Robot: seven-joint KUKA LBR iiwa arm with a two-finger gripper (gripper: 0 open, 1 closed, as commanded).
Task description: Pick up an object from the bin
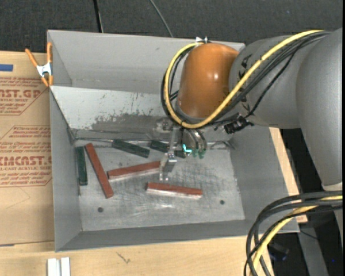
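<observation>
The gripper (168, 170) hangs low in the grey bin (103, 99), right at the right end of the middle red stick (132, 171). I cannot tell if it is open or closed, or if it has hold of anything. The lower red stick (173, 191) lies just in front of it on the floor, the tilted red stick (98, 170) lies off to the left beside a green stick (81, 165), and a darker green stick (132, 148) lies near the back wall.
</observation>
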